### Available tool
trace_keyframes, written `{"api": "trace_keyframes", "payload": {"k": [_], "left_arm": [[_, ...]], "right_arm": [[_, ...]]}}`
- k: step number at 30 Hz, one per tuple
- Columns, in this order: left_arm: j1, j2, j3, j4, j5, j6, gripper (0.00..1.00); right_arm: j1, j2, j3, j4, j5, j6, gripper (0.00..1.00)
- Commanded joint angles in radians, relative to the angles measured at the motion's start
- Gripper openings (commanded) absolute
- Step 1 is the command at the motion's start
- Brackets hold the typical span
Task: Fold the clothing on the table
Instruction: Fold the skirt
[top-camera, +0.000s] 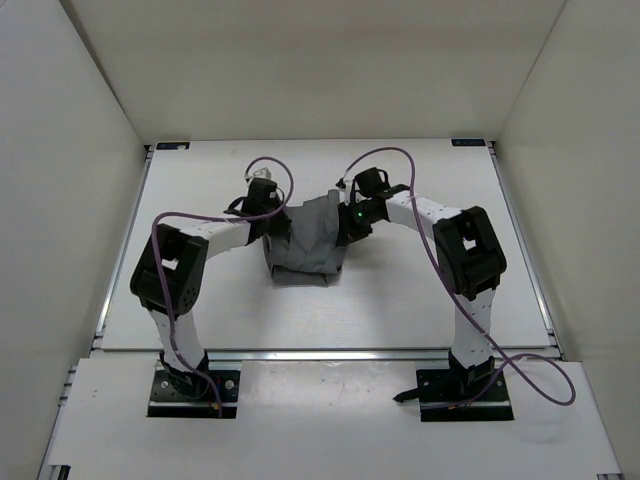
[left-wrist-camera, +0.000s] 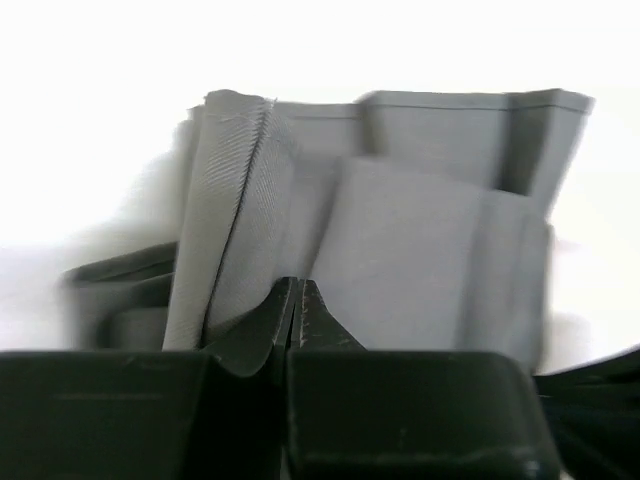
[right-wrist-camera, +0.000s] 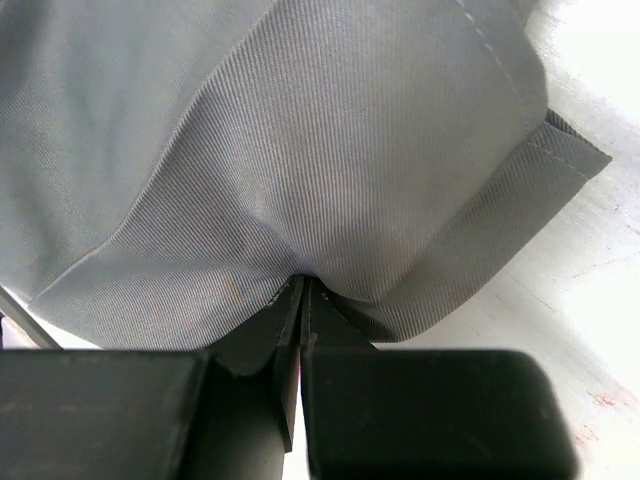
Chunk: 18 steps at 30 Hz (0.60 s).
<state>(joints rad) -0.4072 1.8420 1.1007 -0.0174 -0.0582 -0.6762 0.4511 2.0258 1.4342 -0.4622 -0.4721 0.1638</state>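
Seen from above, the clothing (top-camera: 305, 245) is a bunched grey heap at the centre of the table (top-camera: 420, 310), wider at its upper end and folded over on itself toward the bottom of the frame. The two arms (top-camera: 165, 275) reach in from either side. The left gripper (top-camera: 274, 228) meets the cloth's left edge and the right gripper (top-camera: 346, 226) its upper right edge. From this height the fingertips are lost against the fabric, so this view does not show how the jaws stand. Purple cables (top-camera: 400, 160) loop above both wrists.

The wrist cameras show what the top view hides. In the left wrist view, the left gripper (left-wrist-camera: 297, 300) sits at bottom centre with its dark fingers pressed together on a thin fold of the clothing (left-wrist-camera: 420, 230). Above the fingers the fabric rises in upright pleats, with a stitched band at upper left. The picture is soft and its background is washed out to white.

In the right wrist view, the right gripper (right-wrist-camera: 300, 300) is likewise closed tight, nipping the lower edge of the clothing (right-wrist-camera: 300, 150). The fine diagonal weave is sharp here. A hemmed corner juts out at the right of the frame over bare table (right-wrist-camera: 600, 270).
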Motion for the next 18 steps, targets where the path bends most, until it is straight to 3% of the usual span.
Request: {"api": "trace_keyframes", "payload": {"k": [1, 7, 11, 15, 17, 18], "left_arm": [[0.033, -0.110, -0.086, -0.010, -0.061, 0.018, 0.09], [0.090, -0.246, -0.229, 0.008, -0.009, 0.033, 0.13], [0.076, -0.363, -0.220, 0.004, -0.029, 0.087, 0.21], [0.103, -0.480, -0.170, -0.047, 0.027, 0.115, 0.40], [0.096, -0.529, -0.159, -0.082, 0.046, 0.133, 0.41], [0.075, -0.556, -0.157, -0.105, 0.047, 0.145, 0.37]], "right_arm": [[-0.011, -0.021, -0.003, 0.039, -0.019, -0.014, 0.00], [-0.025, -0.056, 0.015, 0.028, -0.054, -0.007, 0.00], [-0.048, -0.105, 0.078, 0.013, -0.161, 0.000, 0.09], [-0.065, -0.191, 0.132, -0.032, -0.154, 0.010, 0.36], [-0.066, -0.248, 0.124, -0.041, -0.111, 0.016, 0.64], [-0.069, -0.277, 0.115, -0.043, -0.088, 0.011, 0.70]]}}
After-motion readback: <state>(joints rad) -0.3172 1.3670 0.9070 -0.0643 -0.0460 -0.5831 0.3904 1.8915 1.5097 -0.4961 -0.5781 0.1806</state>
